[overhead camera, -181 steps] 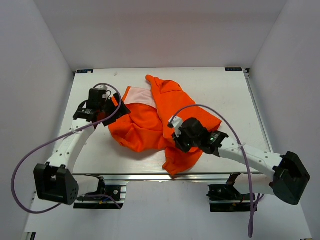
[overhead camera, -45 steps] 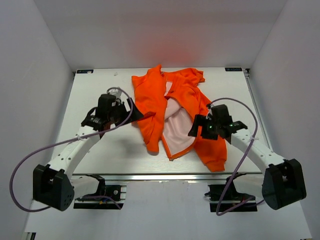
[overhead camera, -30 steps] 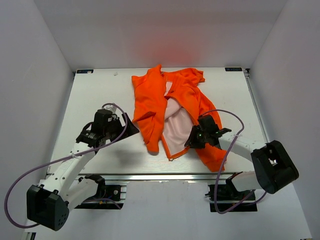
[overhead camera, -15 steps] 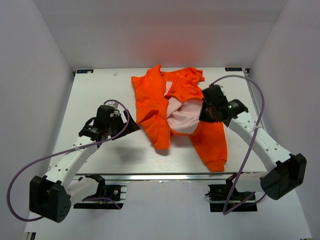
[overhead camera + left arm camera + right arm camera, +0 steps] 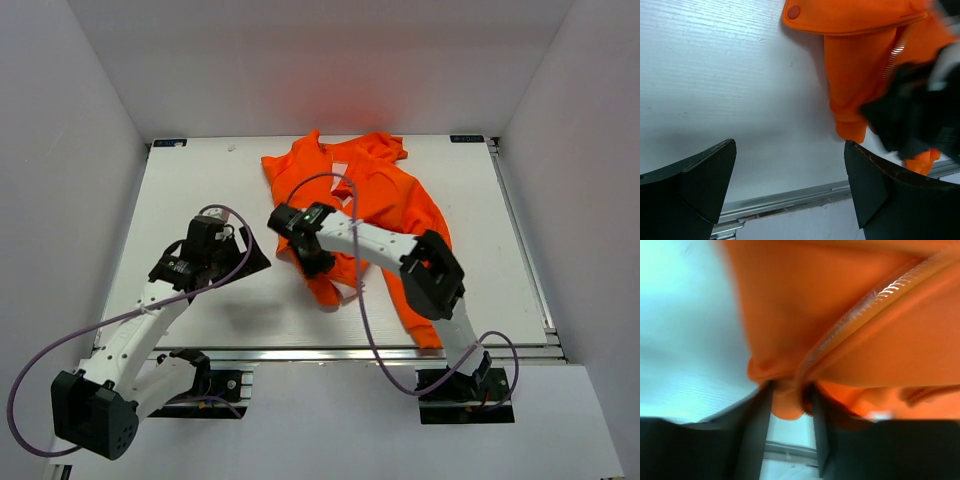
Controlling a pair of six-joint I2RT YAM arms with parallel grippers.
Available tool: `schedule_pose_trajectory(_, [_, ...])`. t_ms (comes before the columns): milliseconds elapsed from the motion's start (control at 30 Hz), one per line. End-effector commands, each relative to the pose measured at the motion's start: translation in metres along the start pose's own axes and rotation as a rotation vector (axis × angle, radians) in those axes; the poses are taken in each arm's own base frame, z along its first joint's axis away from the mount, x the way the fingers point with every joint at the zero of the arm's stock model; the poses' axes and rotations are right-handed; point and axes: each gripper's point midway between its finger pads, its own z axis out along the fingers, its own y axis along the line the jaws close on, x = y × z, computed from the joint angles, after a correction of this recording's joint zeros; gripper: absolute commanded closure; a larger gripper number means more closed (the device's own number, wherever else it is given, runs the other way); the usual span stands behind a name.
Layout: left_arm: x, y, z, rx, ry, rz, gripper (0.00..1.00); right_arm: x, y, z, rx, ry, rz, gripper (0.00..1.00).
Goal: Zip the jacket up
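Observation:
The orange jacket (image 5: 390, 200) lies crumpled at the middle back of the table, one sleeve running toward the front edge. My right gripper (image 5: 310, 260) reaches across it and is opening at the lower left front edge beside the zipper (image 5: 880, 295). In the right wrist view the orange fabric (image 5: 815, 300) shows between the parting fingers (image 5: 787, 400). My left gripper (image 5: 255, 262) is open and empty just left of the jacket. In the left wrist view (image 5: 790, 150) it frames bare table, with the jacket (image 5: 860, 75), its zipper (image 5: 892, 57) and the blurred right gripper (image 5: 910, 115) at upper right.
The right arm's purple cable (image 5: 355, 290) drapes over the jacket's lower part. A flap with a snap button (image 5: 794, 12) lies at the jacket's near left. The metal rail (image 5: 330, 352) runs along the table's front edge. White walls enclose the table.
My right arm swung from the jacket's right side across to its left front edge and began to let go of the fabric. The pale lining is now covered. My left gripper has barely moved.

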Motion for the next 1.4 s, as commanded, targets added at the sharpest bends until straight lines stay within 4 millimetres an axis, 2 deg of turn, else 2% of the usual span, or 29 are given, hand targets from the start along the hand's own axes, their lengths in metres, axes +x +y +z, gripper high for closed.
schedule_pose_trajectory(0, [0.007,0.009,-0.009,-0.032,-0.001,-0.005,0.02,-0.017,0.036,-0.01,-0.168,-0.043,-0.057,0.54])
schedule_pose_trajectory(67, [0.011,0.012,-0.011,-0.036,0.007,-0.006,0.02,-0.01,0.048,-0.004,-0.245,-0.036,-0.076,0.41])
schedule_pose_trajectory(100, [0.013,0.012,-0.011,-0.035,0.01,-0.006,0.02,-0.017,0.056,-0.003,-0.285,-0.074,-0.081,0.38])
schedule_pose_trajectory(133, [0.013,0.012,-0.011,-0.033,0.013,-0.003,0.02,-0.008,0.055,0.002,-0.298,-0.062,-0.097,0.37])
schedule_pose_trajectory(200, [0.014,0.01,-0.011,-0.025,0.02,0.001,0.02,-0.012,0.061,-0.014,-0.367,-0.124,-0.105,0.33])
schedule_pose_trajectory(233, [0.014,0.009,-0.01,-0.019,0.022,0.005,0.02,0.003,0.061,-0.012,-0.402,-0.1,-0.128,0.31])
schedule_pose_trajectory(267, [0.012,0.007,-0.009,-0.007,0.016,0.007,0.02,0.004,0.062,-0.032,-0.464,-0.133,-0.134,0.25])
schedule_pose_trajectory(300, [0.011,0.003,-0.008,0.013,0.018,0.016,0.02,0.004,0.064,-0.038,-0.495,-0.16,-0.14,0.24])
schedule_pose_trajectory(333, [0.006,-0.005,-0.007,0.045,0.003,0.027,0.02,0.006,0.058,-0.055,-0.526,-0.198,-0.14,0.2])
schedule_pose_trajectory(367, [0.003,-0.008,-0.006,0.059,0.002,0.035,0.02,0.023,0.051,-0.049,-0.527,-0.167,-0.137,0.18])
schedule_pose_trajectory(400, [0.001,-0.013,-0.004,0.079,0.003,0.044,0.02,0.027,0.046,-0.051,-0.529,-0.177,-0.13,0.17])
schedule_pose_trajectory(433, [-0.006,-0.027,-0.006,0.138,-0.009,0.069,0.02,0.027,0.035,-0.065,-0.544,-0.218,-0.12,0.14])
schedule_pose_trajectory(467, [-0.008,-0.033,-0.005,0.164,-0.006,0.08,0.02,0.045,0.025,-0.054,-0.529,-0.186,-0.112,0.14])
schedule_pose_trajectory(500, [-0.009,-0.037,-0.001,0.182,0.007,0.094,0.02,0.046,0.014,-0.052,-0.52,-0.197,-0.086,0.14])
schedule_pose_trajectory(533, [-0.013,-0.049,-0.001,0.238,0.008,0.106,0.02,0.049,0.003,-0.061,-0.524,-0.232,-0.075,0.14])
schedule_pose_trajectory(567, [-0.017,-0.057,-0.001,0.268,0.005,0.114,0.02,0.064,-0.007,-0.05,-0.508,-0.204,-0.069,0.13])
schedule_pose_trajectory(633, [-0.021,-0.073,0.005,0.334,0.02,0.129,0.02,0.066,-0.029,-0.053,-0.523,-0.246,-0.033,0.12])
schedule_pose_trajectory(667, [-0.021,-0.079,0.006,0.359,0.025,0.136,0.02,0.071,-0.044,-0.042,-0.518,-0.248,-0.02,0.12])
schedule_pose_trajectory(733, [-0.019,-0.09,0.016,0.392,0.051,0.154,0.02,0.073,-0.053,-0.042,-0.535,-0.276,-0.029,0.12])
schedule_pose_trajectory(800, [-0.02,-0.119,0.016,0.452,0.044,0.215,0.02,0.072,-0.062,-0.035,-0.518,-0.3,-0.066,0.12])
schedule_pose_trajectory(833, [-0.009,-0.131,0.026,0.451,0.07,0.255,0.02,0.072,-0.062,-0.032,-0.515,-0.3,-0.084,0.12])
schedule_pose_trajectory(867, [-0.017,-0.149,0.023,0.47,0.05,0.285,0.02,0.072,-0.063,-0.03,-0.509,-0.299,-0.098,0.12])
schedule_pose_trajectory(933, [-0.007,-0.162,0.039,0.463,0.104,0.325,0.02,0.076,-0.064,-0.022,-0.502,-0.283,-0.114,0.12])
schedule_pose_trajectory(967, [-0.014,-0.175,0.039,0.488,0.099,0.335,0.02,0.079,-0.064,-0.019,-0.5,-0.275,-0.119,0.12])
schedule_pose_trajectory(1033, [-0.01,-0.179,0.057,0.475,0.139,0.338,0.02,0.088,-0.064,-0.011,-0.502,-0.263,-0.124,0.13])
schedule_pose_trajectory(1133, [-0.015,-0.19,0.071,0.477,0.142,0.351,0.02,0.09,-0.06,-0.005,-0.526,-0.297,-0.15,0.13])
schedule_pose_trajectory(1267, [-0.008,-0.185,0.108,0.394,0.199,0.359,0.02,0.084,-0.051,0.0,-0.568,-0.312,-0.172,0.16])
schedule_pose_trajectory(1333, [-0.006,-0.186,0.114,0.378,0.22,0.366,0.03,0.089,-0.046,0.005,-0.593,-0.283,-0.181,0.2])
schedule_pose_trajectory(1367, [-0.002,-0.186,0.12,0.38,0.237,0.366,0.08,0.09,-0.046,0.009,-0.594,-0.275,-0.18,0.21])
